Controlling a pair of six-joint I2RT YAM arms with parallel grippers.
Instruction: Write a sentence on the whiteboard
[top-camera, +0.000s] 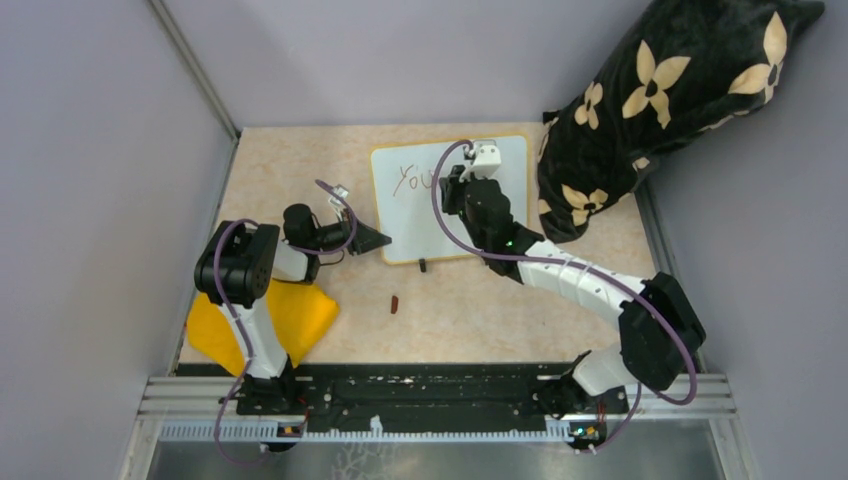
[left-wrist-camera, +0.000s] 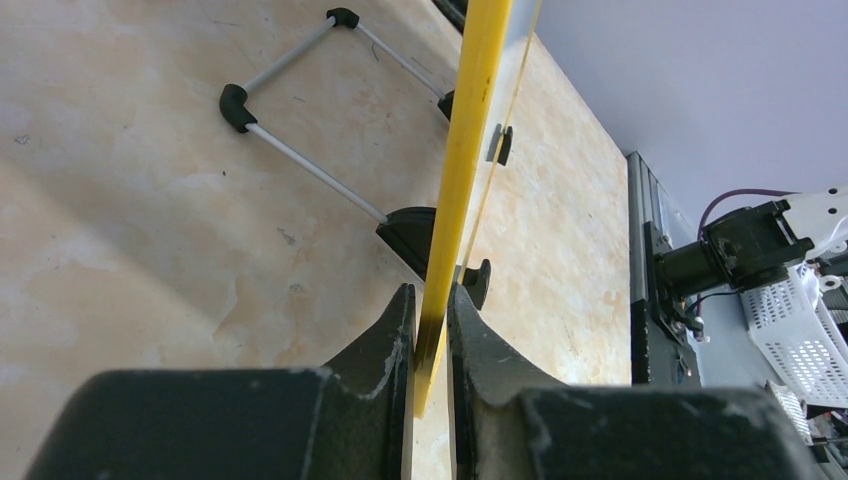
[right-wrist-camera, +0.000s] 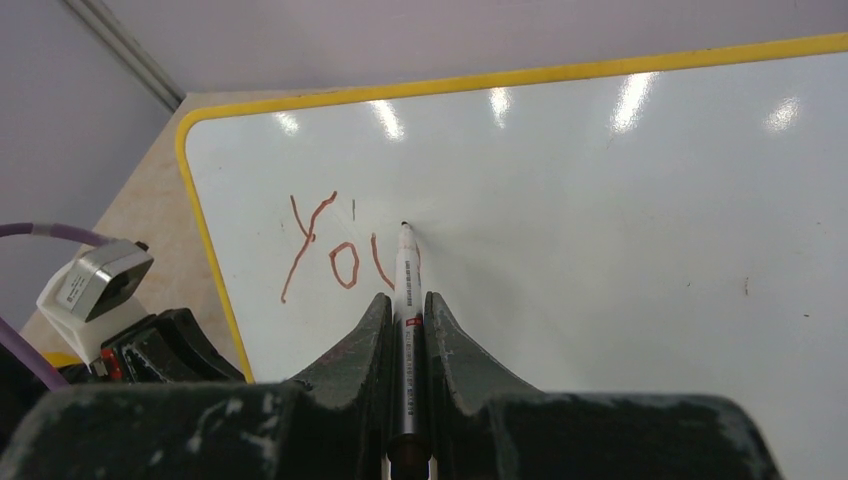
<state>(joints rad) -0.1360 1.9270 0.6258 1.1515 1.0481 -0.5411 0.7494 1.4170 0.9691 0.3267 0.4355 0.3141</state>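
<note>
The whiteboard (top-camera: 420, 220), white with a thin yellow frame (left-wrist-camera: 470, 150), stands at the middle back of the table. Of the sentence (right-wrist-camera: 345, 250), only a reddish-brown "You" shows near the board's upper left, also seen from above (top-camera: 412, 178). My right gripper (right-wrist-camera: 405, 298) is shut on a thin white marker (right-wrist-camera: 404, 270). The marker's tip touches the board at the end of the "u". My left gripper (left-wrist-camera: 430, 292) is shut on the board's yellow edge, at its left lower side in the top view (top-camera: 378, 238).
A small reddish-brown marker cap (top-camera: 394, 303) lies in front of the board. A yellow cloth (top-camera: 295, 315) sits by the left arm. A black pillow with cream flowers (top-camera: 660, 100) leans at the back right. The board's wire stand (left-wrist-camera: 290, 140) rests behind it.
</note>
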